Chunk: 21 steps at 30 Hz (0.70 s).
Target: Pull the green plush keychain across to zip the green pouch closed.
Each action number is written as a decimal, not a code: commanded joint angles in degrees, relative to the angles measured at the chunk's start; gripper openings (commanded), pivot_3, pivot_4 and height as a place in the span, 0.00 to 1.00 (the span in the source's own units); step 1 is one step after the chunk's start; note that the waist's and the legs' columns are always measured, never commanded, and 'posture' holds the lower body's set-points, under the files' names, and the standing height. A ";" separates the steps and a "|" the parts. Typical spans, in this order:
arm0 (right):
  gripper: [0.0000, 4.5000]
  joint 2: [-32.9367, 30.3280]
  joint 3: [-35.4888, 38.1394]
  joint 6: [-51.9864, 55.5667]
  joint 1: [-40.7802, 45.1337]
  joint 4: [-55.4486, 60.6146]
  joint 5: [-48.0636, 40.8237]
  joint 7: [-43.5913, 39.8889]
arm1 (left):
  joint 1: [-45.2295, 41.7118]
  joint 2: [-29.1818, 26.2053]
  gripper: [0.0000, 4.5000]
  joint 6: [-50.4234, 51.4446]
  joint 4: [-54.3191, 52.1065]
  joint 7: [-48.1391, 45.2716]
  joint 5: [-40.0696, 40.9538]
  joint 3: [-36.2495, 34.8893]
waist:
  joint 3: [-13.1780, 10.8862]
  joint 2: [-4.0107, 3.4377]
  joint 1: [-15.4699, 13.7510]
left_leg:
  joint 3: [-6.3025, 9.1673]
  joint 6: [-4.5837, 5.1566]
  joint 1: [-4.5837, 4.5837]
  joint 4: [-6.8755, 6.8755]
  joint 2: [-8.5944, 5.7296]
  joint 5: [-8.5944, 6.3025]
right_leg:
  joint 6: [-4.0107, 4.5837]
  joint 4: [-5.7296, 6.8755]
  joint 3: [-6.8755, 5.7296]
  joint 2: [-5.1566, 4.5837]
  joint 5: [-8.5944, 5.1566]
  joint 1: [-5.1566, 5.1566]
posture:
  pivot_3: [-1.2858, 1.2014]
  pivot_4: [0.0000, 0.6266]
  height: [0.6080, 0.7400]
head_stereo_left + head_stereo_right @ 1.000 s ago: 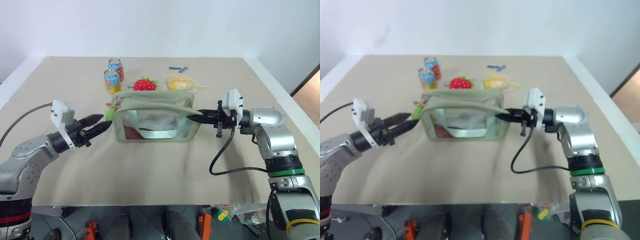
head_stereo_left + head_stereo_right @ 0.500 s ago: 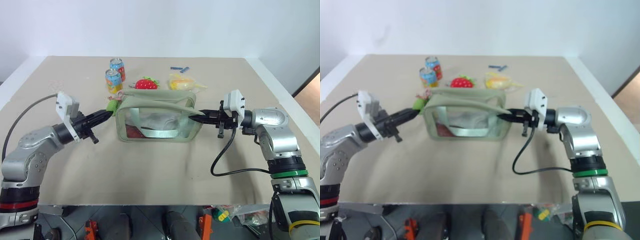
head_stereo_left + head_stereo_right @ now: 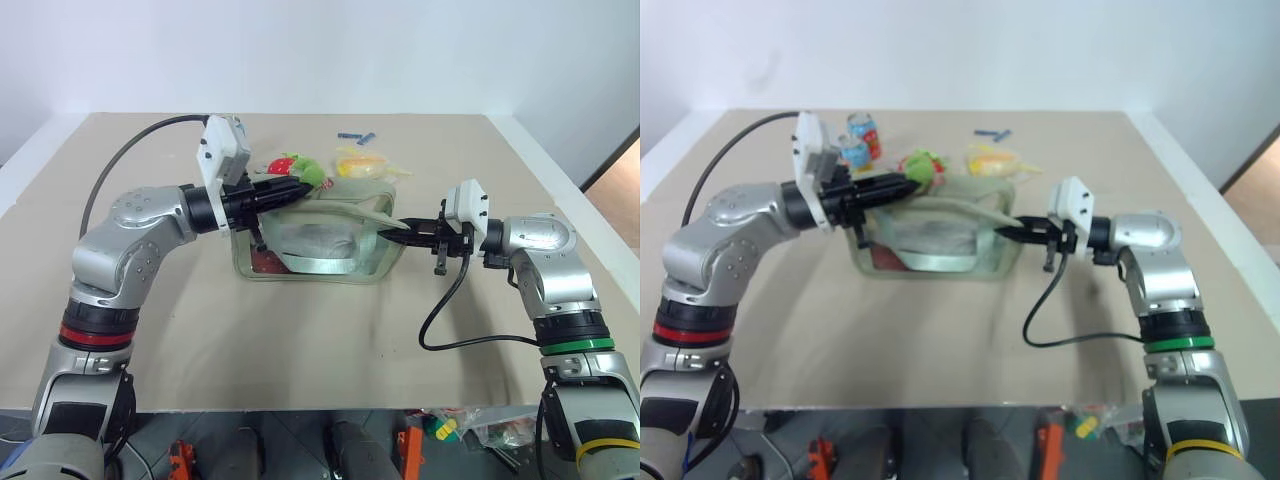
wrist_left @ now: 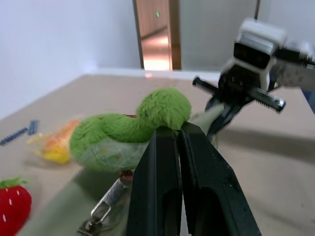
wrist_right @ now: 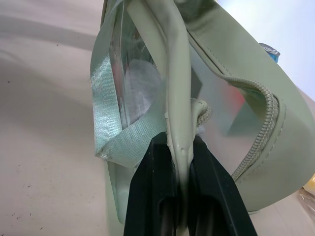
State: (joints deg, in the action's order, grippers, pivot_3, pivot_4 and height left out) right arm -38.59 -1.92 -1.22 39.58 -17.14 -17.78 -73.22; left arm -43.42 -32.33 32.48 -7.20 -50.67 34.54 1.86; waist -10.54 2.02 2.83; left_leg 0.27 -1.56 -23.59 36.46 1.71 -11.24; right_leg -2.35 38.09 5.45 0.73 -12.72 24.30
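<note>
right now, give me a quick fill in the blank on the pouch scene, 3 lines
1. The left gripper is shut on the green plush ____.
2. The right gripper pinches the green pouch by a pale ____.
3. The red toy beside the pouch is shaped like a ____.

Missing words: keychain; strap; strawberry

No legible text, label, brand, number or sign anywhere. The two small printed drink cans (image 3: 862, 139) on the tabletop, beyond the left fingers, carry coloured print too small to read. The large sage-green fabric pouch with clear plastic sides (image 3: 318, 244) shows no lettering on fabric, strap or window. The yellow item in clear wrapping (image 3: 365, 164) shows no readable print. The white camera housings on both wrists are unmarked.
</note>
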 commanded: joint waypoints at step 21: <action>0.00 0.06 -0.21 -1.97 0.28 -0.26 1.27 0.25 | 7.37 -17.66 0.99 13.48 -6.10 -7.28 4.40 -9.64 | 0.00 0.00 -0.02 | -0.01 0.00 0.00 -0.01 -0.02 0.00 | 0.03 0.00 -0.01 -0.06 -0.05 -0.01 | 0.52 0.24 1.00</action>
State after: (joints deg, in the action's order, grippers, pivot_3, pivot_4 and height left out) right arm -38.37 -2.11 -2.64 39.22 -16.77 -17.18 -72.42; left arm -37.08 -48.68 45.53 -10.54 -58.01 38.10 -5.18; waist -10.55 2.02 2.81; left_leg 0.26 -1.56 -23.59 36.47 1.69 -11.24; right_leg -2.33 38.08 5.44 0.67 -12.76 24.28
